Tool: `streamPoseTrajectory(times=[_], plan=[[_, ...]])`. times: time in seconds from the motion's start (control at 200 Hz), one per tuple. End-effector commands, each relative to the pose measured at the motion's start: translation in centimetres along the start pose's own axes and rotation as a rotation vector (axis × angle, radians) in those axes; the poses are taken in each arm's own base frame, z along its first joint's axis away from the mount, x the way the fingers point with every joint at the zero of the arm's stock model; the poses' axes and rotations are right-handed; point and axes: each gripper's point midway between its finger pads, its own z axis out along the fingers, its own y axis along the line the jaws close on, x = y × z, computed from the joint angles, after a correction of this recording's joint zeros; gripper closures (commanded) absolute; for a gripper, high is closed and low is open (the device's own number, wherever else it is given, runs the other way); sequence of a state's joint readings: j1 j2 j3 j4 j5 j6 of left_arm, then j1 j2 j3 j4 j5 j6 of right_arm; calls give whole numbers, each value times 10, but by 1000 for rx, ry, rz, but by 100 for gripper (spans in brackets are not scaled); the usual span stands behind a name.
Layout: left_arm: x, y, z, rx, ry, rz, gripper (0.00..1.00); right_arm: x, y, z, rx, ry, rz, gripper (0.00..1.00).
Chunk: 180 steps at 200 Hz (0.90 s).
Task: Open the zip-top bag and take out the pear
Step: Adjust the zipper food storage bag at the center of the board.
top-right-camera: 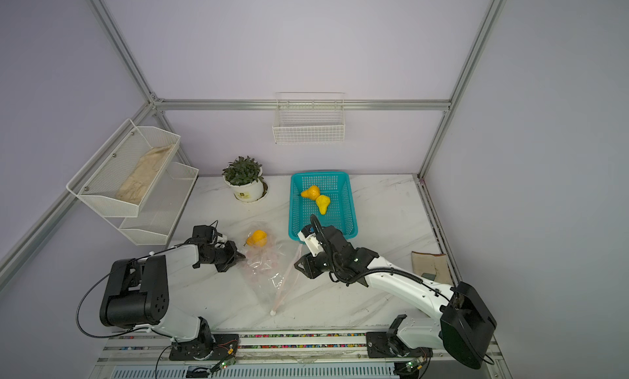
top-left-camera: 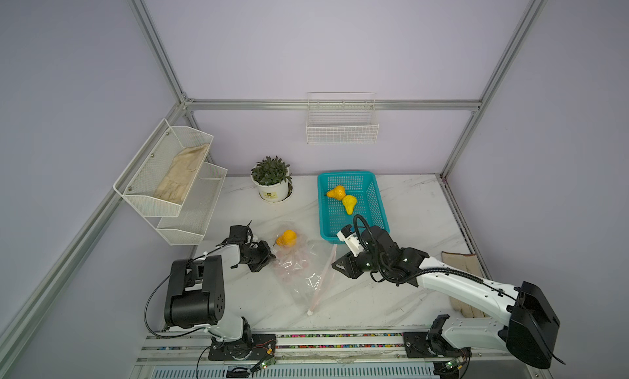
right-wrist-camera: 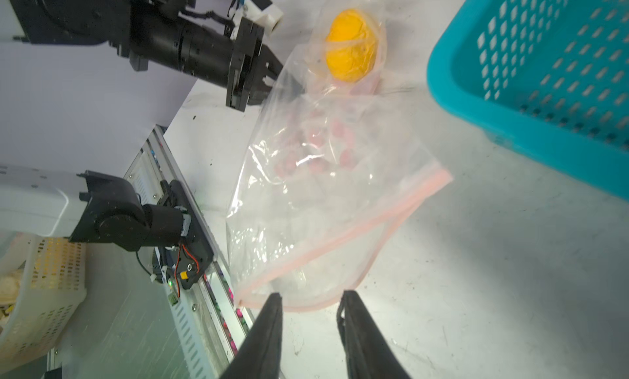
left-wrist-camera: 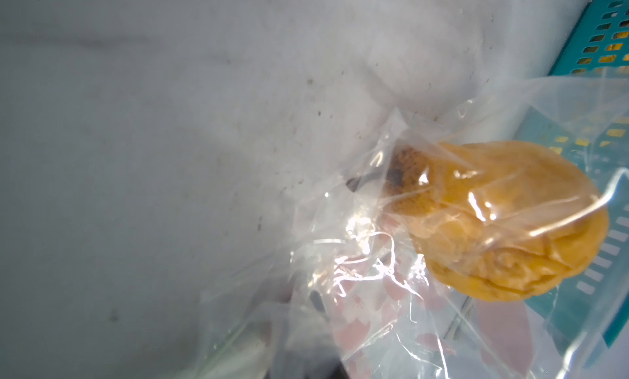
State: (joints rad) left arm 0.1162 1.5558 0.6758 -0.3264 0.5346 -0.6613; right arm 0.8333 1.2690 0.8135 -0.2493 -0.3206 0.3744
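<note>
Here, closest to you, both arms rise from the rail at the near edge of the table [top-left-camera: 408,224]. Your right arm folds at a high elbow and runs leftward with its wrist well above the tabletop, so the right gripper [right-wrist-camera: 311,295] hovers above the mouth of the bag [right-wrist-camera: 323,190]. Its jaws stand partly apart (a clear gap shows in the right wrist view). The curved pink strip [right-wrist-camera: 391,220] of the mouth passes right at the fingertips [right-wrist-camera: 272,309]; you cannot tell whether they touch it.

Your left arm bends back over its base, then stretches its forearm forward and to the right, low over the table. The left gripper [right-wrist-camera: 272,71] is closed, pinching the plastic at the bag's left edge, near the pear [right-wrist-camera: 350,43].

The bag lies crumpled on the table between the two grippers. The white slider [top-left-camera: 309,312] sits at the near end of the strip, and the two pink lips are parted. The pear sits inside the bag at its far end, away from the mouth and wrapped in plastic.

Just beyond your right wrist stands the teal basket [top-left-camera: 319,190] with two more pears [top-left-camera: 336,192] in it. Farther back, by the wall, is a potted plant [top-left-camera: 272,181].
</note>
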Motion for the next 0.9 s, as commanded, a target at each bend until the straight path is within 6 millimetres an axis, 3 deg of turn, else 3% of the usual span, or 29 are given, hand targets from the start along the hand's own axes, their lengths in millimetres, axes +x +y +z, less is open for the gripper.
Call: streamPoseTrajectory(times=[0.0,0.205,0.445,0.63,0.895], plan=[[16,32,9,-118,41,-36,100,3,6,9,-17,-28,28,69],[15,30,9,-113,44,-35,100,13,11,42,-18,5,30,76],[24,23,11,-95,67,-23,100,3,25,80,-35,-20,13,77],[47,12,14,-77,111,0,100,0,14,125,33,-97,70,77],[89,11,14,-84,158,17,100,-13,4,160,69,-250,17,78]])
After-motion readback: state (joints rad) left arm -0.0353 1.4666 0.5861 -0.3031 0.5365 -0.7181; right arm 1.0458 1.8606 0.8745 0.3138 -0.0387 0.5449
